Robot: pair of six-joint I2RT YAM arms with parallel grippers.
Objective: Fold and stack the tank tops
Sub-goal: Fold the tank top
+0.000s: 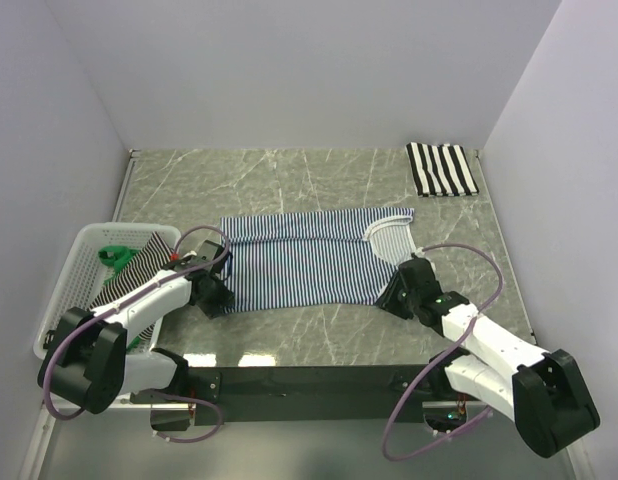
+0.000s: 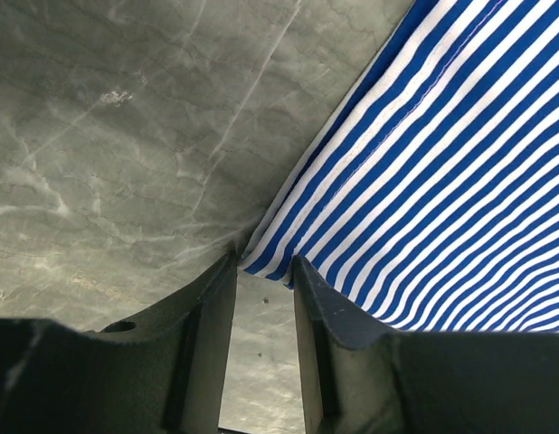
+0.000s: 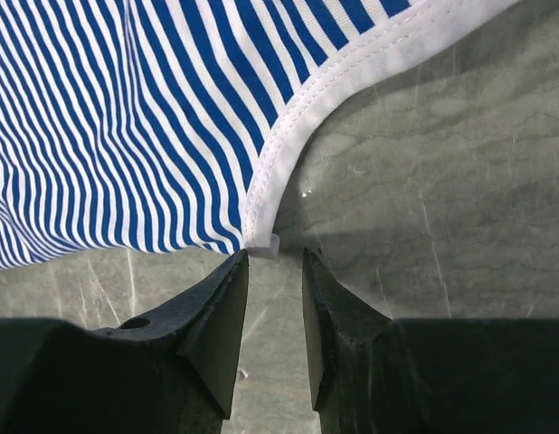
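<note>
A thin navy-and-white striped tank top lies partly folded mid-table. My left gripper is low at its near left corner. In the left wrist view the gripper is open, and the cloth's corner sits right at the fingertips, with bare table showing between the fingers. My right gripper is at the near right corner. In the right wrist view it is open too, and the white-trimmed corner touches the left fingertip. A folded broad black-and-white striped tank top lies at the back right.
A white mesh basket stands at the left edge, close beside my left arm. It holds another striped garment and something green. White walls close in the table on three sides. The arms' dark base rail runs along the near edge.
</note>
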